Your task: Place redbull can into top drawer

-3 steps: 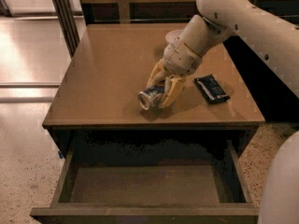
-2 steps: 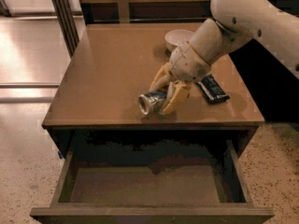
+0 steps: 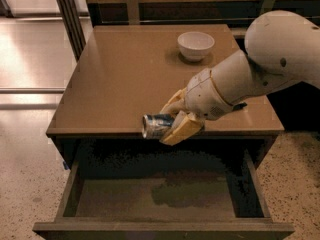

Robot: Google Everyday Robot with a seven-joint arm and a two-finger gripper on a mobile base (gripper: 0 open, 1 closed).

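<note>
My gripper (image 3: 172, 118) is shut on the redbull can (image 3: 155, 125), a slim silver-and-blue can held on its side with its shiny round end pointing left. The can hangs at the table's front edge, above the back of the open top drawer (image 3: 160, 200). The drawer is pulled out toward the camera, wide and shallow with dark inner walls and a bare flat bottom. My white arm (image 3: 260, 66) reaches in from the right.
A white bowl (image 3: 195, 45) stands at the back of the brown table (image 3: 120, 79). A flat black packet (image 3: 239, 106) is mostly hidden behind my arm. Metal frame legs (image 3: 67, 14) stand at the back left on a shiny floor.
My gripper has lifted the can off the table middle and carried it forward to the front edge, over the open drawer. The bowl has come out from behind the arm.
</note>
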